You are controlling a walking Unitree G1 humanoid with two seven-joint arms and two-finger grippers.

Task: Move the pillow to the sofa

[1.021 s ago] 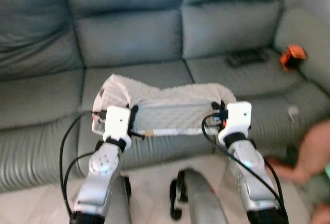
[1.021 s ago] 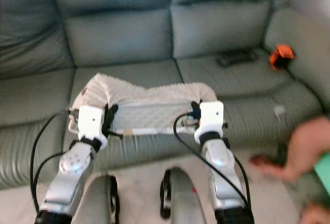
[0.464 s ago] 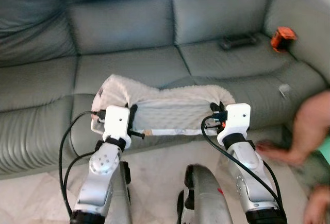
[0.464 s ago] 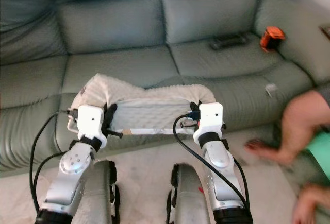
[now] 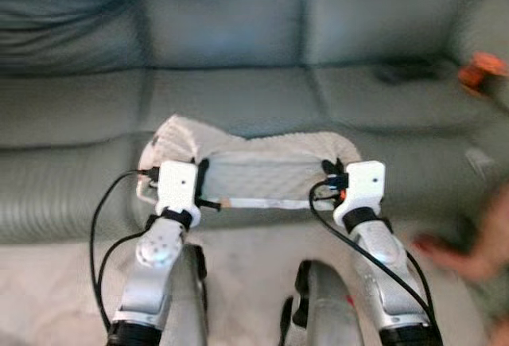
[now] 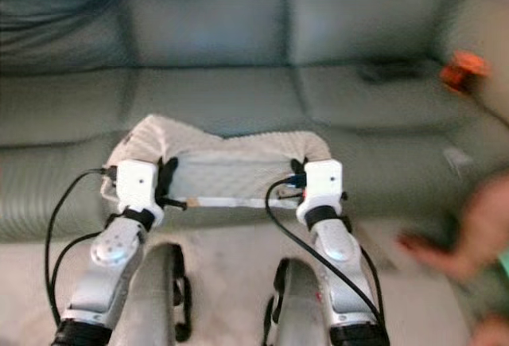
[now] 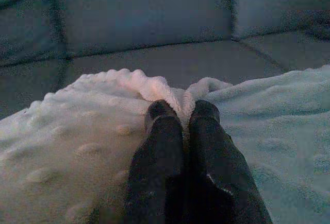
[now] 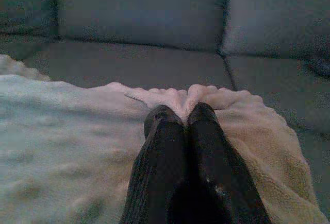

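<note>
Left eye view has swung along the sofa point(image 5: 223, 91) since half a second ago, blurred, yet my left tool point(image 7: 181, 112) and right tool point(image 8: 180, 115) stay pinched on the pillow point(image 5: 254, 163), carried over the seat front, release pending.

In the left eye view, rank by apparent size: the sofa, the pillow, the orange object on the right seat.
1. sofa, spanning the frame.
2. pillow, pinched by the left gripper and right gripper.
3. orange object, smallest; it sits farther back and blurred, so its true size is unsure.
</note>
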